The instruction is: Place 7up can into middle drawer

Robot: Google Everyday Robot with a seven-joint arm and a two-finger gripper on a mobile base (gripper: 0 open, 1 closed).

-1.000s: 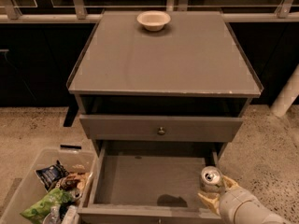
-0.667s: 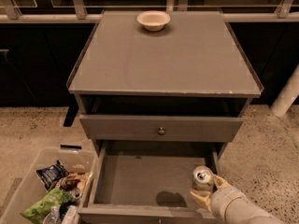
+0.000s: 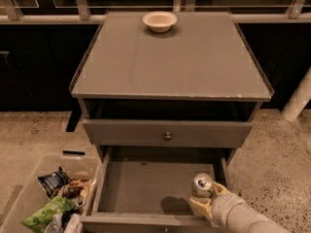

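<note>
The 7up can, whitish-silver with a shiny pull-tab top, is upright over the right front part of the open middle drawer, a wide shallow grey-brown drawer with a bare floor. My gripper comes in from the bottom right and is shut on the can, its cream fingers on either side of the can's body. A dark shadow lies on the drawer floor just left of the can. I cannot tell whether the can touches the floor.
A cream shallow bowl sits at the back of the cabinet top. The drawer front with a small round knob is above the open drawer. A clear bin of snack packets stands on the floor at left.
My gripper with the can has moved left and inward, from the drawer's right wall to over the drawer floor.
</note>
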